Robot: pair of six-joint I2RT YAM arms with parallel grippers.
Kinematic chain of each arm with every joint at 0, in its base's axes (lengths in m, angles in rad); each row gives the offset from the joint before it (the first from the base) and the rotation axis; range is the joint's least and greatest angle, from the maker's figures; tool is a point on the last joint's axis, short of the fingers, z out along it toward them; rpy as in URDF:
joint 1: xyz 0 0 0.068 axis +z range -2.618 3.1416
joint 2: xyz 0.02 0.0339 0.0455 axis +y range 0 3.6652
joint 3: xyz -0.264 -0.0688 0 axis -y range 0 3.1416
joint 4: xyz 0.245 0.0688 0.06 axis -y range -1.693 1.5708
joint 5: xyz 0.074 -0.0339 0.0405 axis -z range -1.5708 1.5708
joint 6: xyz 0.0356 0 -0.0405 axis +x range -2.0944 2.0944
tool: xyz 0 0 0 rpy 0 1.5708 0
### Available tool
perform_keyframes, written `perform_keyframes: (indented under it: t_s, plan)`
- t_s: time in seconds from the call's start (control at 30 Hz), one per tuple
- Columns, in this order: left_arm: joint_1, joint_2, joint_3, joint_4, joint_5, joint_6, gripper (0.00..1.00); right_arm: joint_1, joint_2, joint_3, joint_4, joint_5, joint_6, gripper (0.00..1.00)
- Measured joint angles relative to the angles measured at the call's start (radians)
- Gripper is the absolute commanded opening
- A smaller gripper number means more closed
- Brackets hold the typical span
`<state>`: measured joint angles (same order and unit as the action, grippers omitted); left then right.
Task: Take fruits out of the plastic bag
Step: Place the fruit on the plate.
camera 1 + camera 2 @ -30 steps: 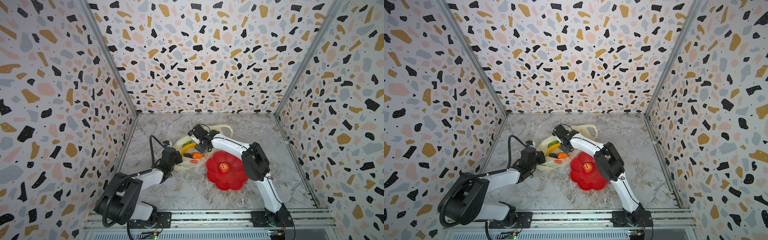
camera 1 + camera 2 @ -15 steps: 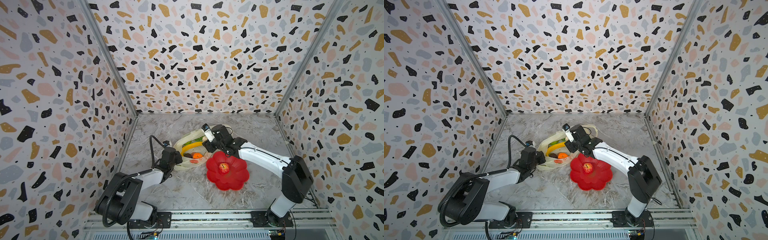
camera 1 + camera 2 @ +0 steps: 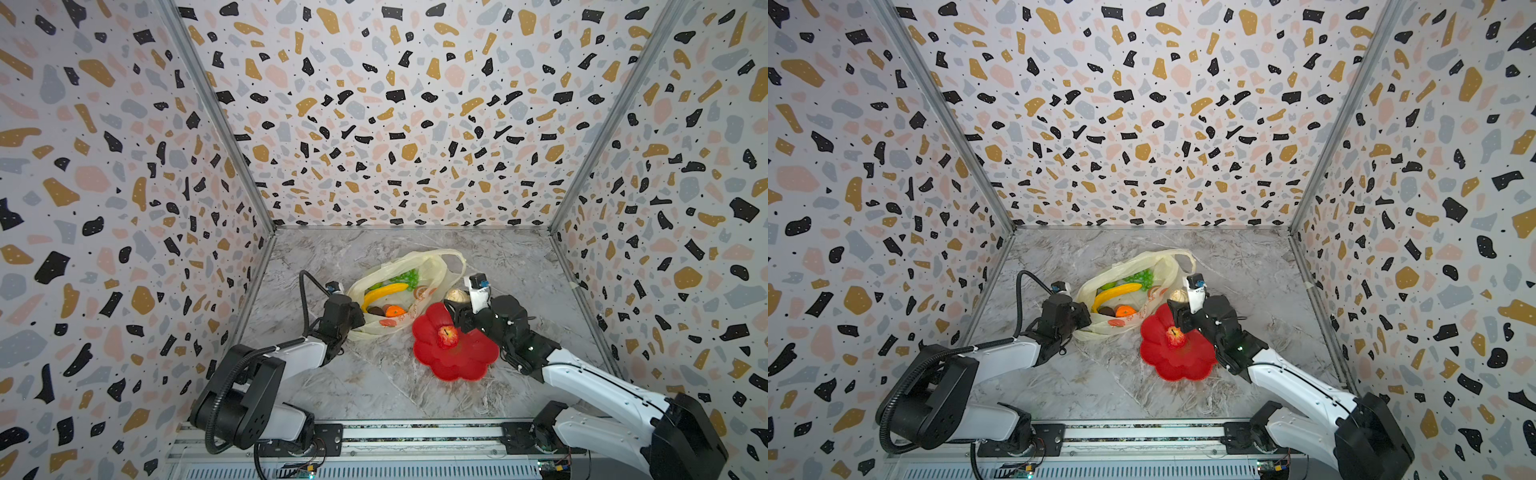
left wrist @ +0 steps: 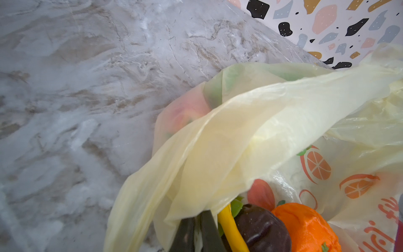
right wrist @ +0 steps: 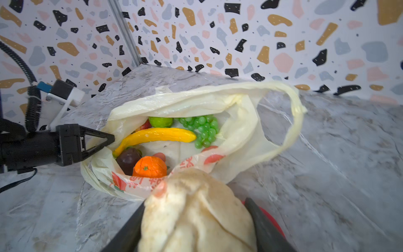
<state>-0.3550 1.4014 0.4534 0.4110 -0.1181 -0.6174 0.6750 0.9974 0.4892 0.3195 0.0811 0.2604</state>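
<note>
One plastic bag (image 3: 419, 270), centre of worktop (image 3: 374, 386), mouth open; left tool (image 5: 110, 138) closed tight on its near-left rim. Inside: banana (image 3: 384, 291), grapes (image 3: 407, 276), orange (image 3: 394, 310). One beige fruit (image 3: 456, 296), clamped in right tool (image 5: 196, 229), at far edge of red plate (image 3: 457, 365). One apple (image 3: 447, 336) on plate.

Bag (image 5: 239, 122): was thin plastic film, crinkled and translucent, with a soft sheen.
Bench (image 5: 338, 174): looked like a marble-patterned sheet, smooth and faintly glossy.
Banana (image 5: 157, 135): was smooth plastic and shone slightly.
Grapes (image 5: 205, 128): were glossy, part-translucent beads.
Orange (image 5: 149, 167): was matt, with a pebbled, rough skin.
Beige piece (image 5: 196, 213): was matt, creased and dry-looking.
Apple (image 3: 447, 336): was smooth and carried a highlight.
Plate (image 3: 457, 365): was red plastic, smooth and glossy.
Left pincer (image 5: 110, 138): was matt black plastic.
Walls (image 3: 374, 124): were matt printed panels; the corner strips looked like metal.
</note>
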Motion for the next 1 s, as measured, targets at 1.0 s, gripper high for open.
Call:
perform_keyframes:
  t_s: [1.0]
  plan:
    - [0.000,0.000,0.000,0.000,0.000,0.000,0.09,-0.042,0.128,-0.357,0.310,0.122,0.294,0.49]
